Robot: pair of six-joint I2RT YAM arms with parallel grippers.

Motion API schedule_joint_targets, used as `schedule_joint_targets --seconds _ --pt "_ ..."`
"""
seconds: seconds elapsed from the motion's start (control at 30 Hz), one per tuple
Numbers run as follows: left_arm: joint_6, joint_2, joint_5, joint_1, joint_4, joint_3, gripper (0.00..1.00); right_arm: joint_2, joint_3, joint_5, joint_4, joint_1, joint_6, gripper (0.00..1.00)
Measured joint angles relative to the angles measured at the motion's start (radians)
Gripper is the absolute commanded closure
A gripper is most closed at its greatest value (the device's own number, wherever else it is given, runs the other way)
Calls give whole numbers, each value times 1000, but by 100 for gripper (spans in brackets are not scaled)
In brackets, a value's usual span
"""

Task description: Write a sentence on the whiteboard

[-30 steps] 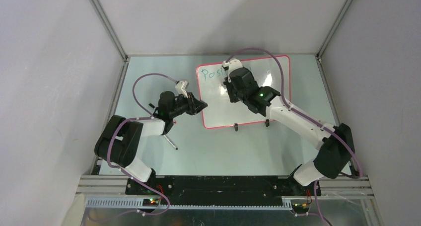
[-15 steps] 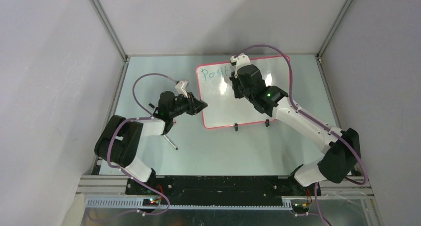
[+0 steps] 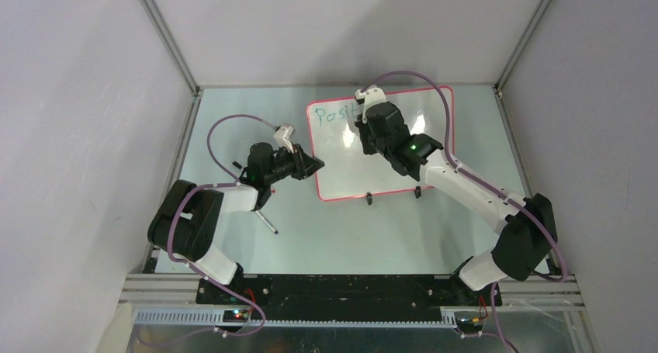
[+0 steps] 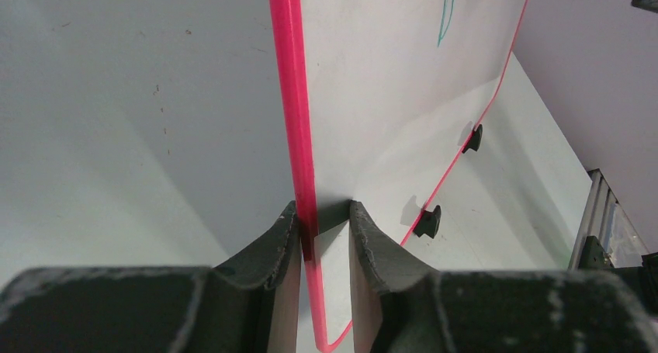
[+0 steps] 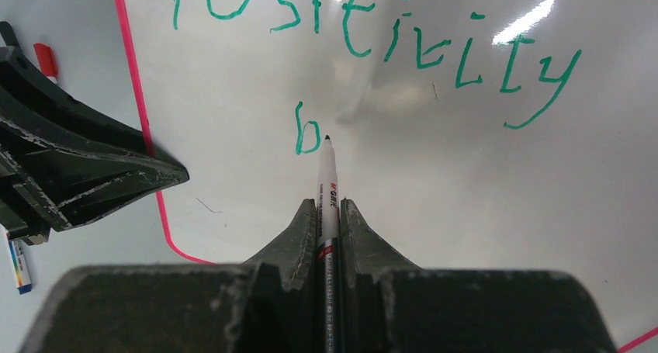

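Observation:
The whiteboard point(image 3: 372, 167) lies tilted on the table, white with a red-pink rim point(image 4: 289, 97). My left gripper point(image 4: 324, 217) is shut on its left edge near the front corner, one finger on each side of the rim. The sentence point(image 5: 372, 35) reads "Positivity" in green, with a lone "b" point(image 5: 306, 129) below it. My right gripper point(image 5: 328, 209) is shut on a white marker point(image 5: 327, 174), whose tip sits just right of the "b". In the top view the right arm point(image 3: 388, 136) covers most of the writing.
Two black feet point(image 3: 369, 200) point(image 3: 417, 192) stand at the board's near edge. A loose pen point(image 3: 268, 223) lies on the table by the left arm. Other markers point(image 5: 45, 60) point(image 5: 19, 264) show past the left gripper's fingers point(image 5: 93, 174). Grey walls enclose the table.
The right gripper with the marker moved right and away along the board, then came back slightly left. The left gripper and the board have not moved.

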Motion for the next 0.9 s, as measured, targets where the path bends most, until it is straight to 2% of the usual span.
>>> schedule_joint_targets --seconds 0.9 --pt "0 0 1 0 0 0 74 50 0 39 33 -3 -2 100"
